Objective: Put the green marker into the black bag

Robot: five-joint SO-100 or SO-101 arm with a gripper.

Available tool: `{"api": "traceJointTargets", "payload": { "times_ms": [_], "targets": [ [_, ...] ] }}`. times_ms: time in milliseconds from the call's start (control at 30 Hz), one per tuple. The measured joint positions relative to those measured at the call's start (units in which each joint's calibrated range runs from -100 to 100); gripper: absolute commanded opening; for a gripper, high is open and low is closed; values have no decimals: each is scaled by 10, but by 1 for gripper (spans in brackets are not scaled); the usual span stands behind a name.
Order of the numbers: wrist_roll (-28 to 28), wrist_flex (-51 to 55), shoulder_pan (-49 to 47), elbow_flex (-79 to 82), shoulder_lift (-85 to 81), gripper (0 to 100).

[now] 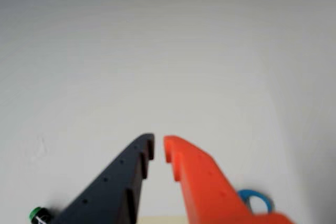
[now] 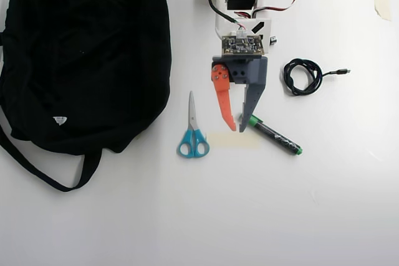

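Observation:
In the overhead view the green marker (image 2: 274, 136) lies slanted on the white table, its green cap beside the dark finger's tip. My gripper (image 2: 237, 128) hangs just left of that cap, orange finger left and dark finger right, the tips almost touching with nothing between them. The wrist view shows the gripper (image 1: 158, 148) with only a thin slit between the tips, and a green end of the marker (image 1: 35, 214) at the bottom left corner. The black bag (image 2: 81, 54) fills the left of the overhead view, its strap trailing toward the front.
Blue-handled scissors (image 2: 193, 135) lie between bag and gripper; a blue loop of the scissors (image 1: 257, 200) shows behind the orange finger. A pale tape patch (image 2: 232, 139) sits under the fingertips. A coiled black cable (image 2: 302, 77) lies to the right of the arm.

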Motion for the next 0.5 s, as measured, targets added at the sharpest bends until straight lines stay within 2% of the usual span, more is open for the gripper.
{"api": "traceJointTargets", "payload": {
  "times_ms": [500],
  "targets": [
    [-2,223,-12,-114,0,2]
  ]
}}
